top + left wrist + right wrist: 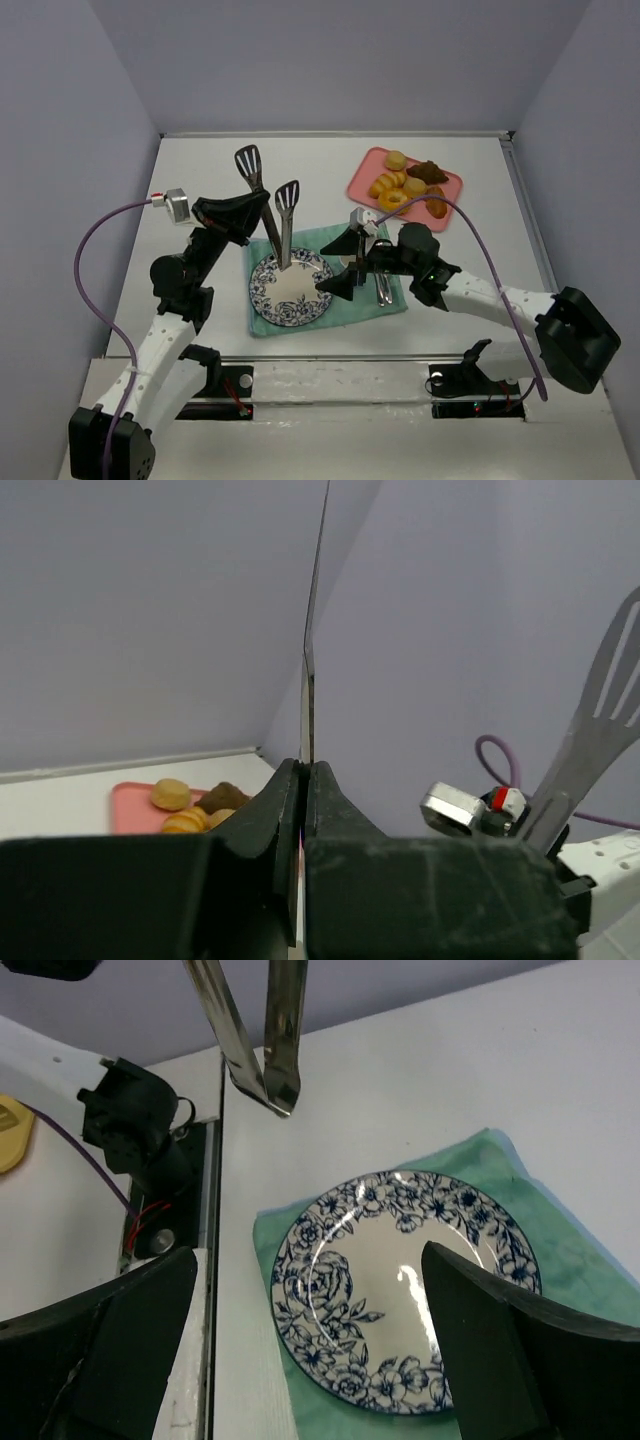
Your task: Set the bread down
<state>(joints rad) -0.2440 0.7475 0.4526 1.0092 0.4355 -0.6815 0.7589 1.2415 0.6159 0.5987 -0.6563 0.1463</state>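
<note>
Closest in, the right claw [310, 1260] hangs over the blue-patterned plate [330, 1220] with its two black fingers spread wide and nothing between them. That plate sits on a green cloth [320, 240] on the white counter [200, 170]. Above the plate's far-left side the left claw [303, 780] is clamped tight on one thin arm of the metal tongs [287, 200], whose slotted heads point up and away while the joined end hangs toward the plate. Well apart from both claws, the bread [392, 200], a small golden ring, lies on the pink tray [365, 170] at the far right of the counter, among other baked pieces.
</note>
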